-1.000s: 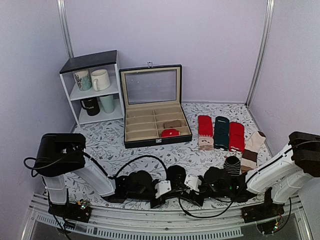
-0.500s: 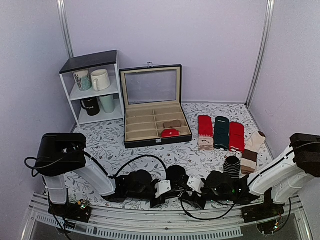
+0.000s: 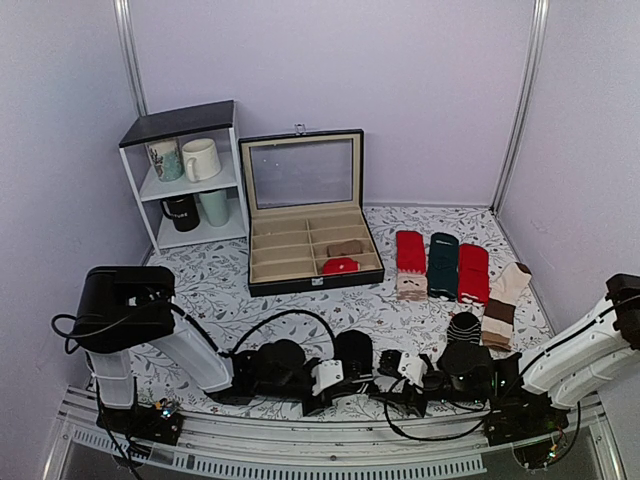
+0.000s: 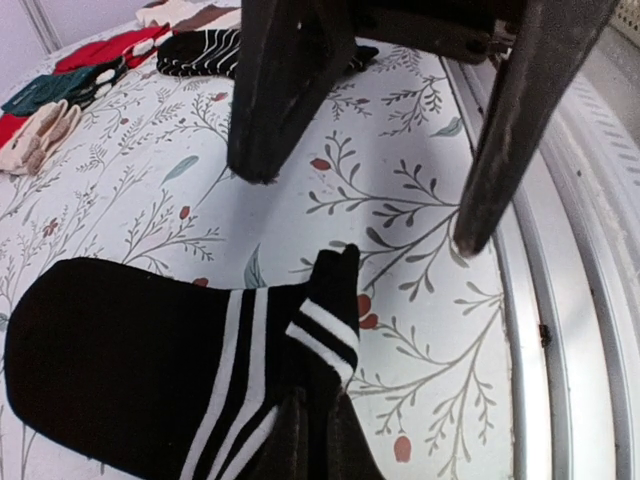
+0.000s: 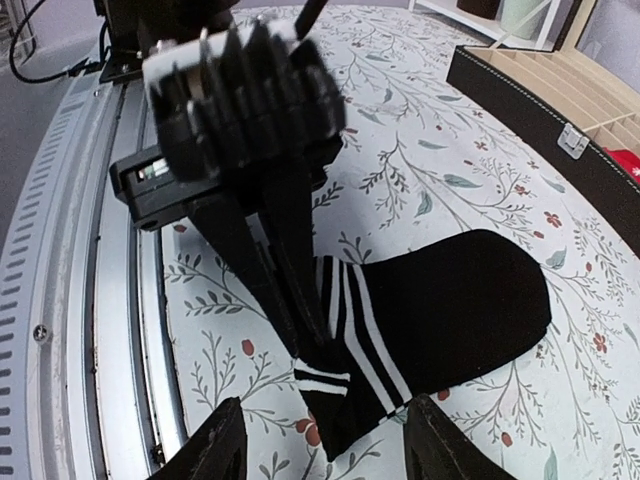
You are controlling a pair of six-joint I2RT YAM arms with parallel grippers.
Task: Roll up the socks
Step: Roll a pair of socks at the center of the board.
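Note:
The black ankle sock [image 4: 130, 370] with two white cuff bands lies flat on the floral cloth near the table's front edge; it also shows in the right wrist view [image 5: 450, 310] and the top view [image 3: 352, 350]. A second cuff [image 4: 325, 330] lies folded over it. My left gripper [image 4: 305, 445] is shut on the cuff; it shows in the top view [image 3: 352, 382] and the right wrist view [image 5: 300, 335]. My right gripper [image 5: 335, 450] is open and empty, a short way right of the sock and above the cloth [image 3: 388, 385].
An open black compartment box [image 3: 310, 265] holds a red roll and a brown roll. A white shelf [image 3: 185, 180] with mugs stands back left. Red, dark green, beige-brown socks [image 3: 440, 265] and a thin-striped black sock [image 3: 462, 328] lie right. The metal table rail [image 4: 580, 330] is close.
My right arm has drawn back to the right, away from the sock, with its gripper open. My left gripper keeps its hold on the cuff.

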